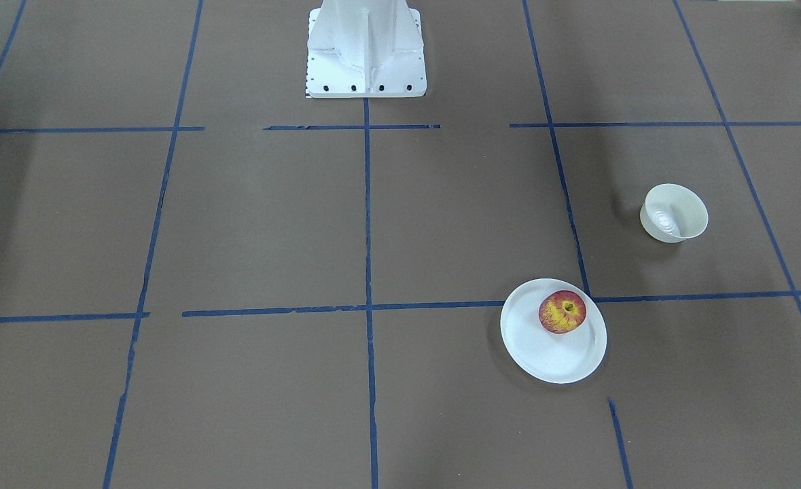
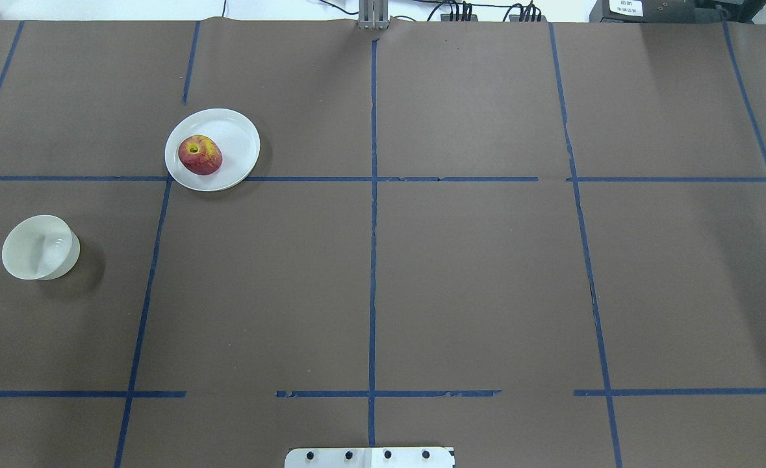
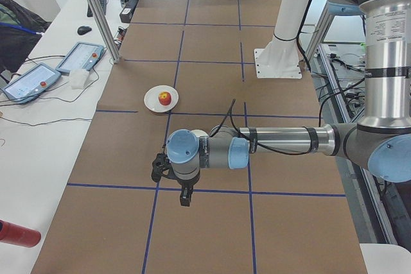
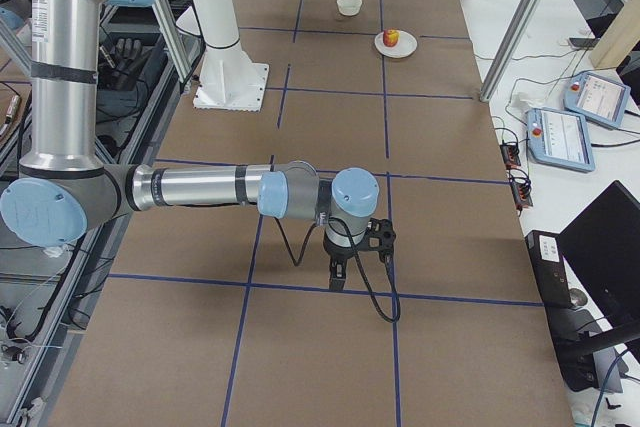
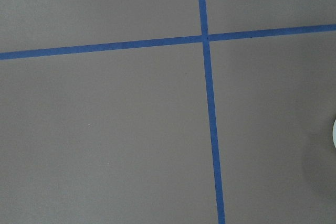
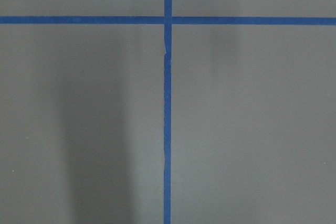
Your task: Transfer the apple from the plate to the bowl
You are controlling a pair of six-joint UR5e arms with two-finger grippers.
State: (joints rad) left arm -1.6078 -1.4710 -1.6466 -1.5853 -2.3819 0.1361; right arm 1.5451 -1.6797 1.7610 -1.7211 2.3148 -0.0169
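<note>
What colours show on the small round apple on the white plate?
The round apple is red with yellow streaks; clearest in the exterior front-facing view.

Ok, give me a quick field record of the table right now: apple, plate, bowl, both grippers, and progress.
apple: small round red-and-yellow apple, resting on the plate
plate: flat round white plate, on the robot's left half of the table
bowl: small deep white bowl, empty, apart from the plate, nearer the robot
left gripper: above the brown table, away from the apple; open or shut cannot be told
right gripper: far from the apple; state cannot be told
progress: apple not yet in bowl
</note>
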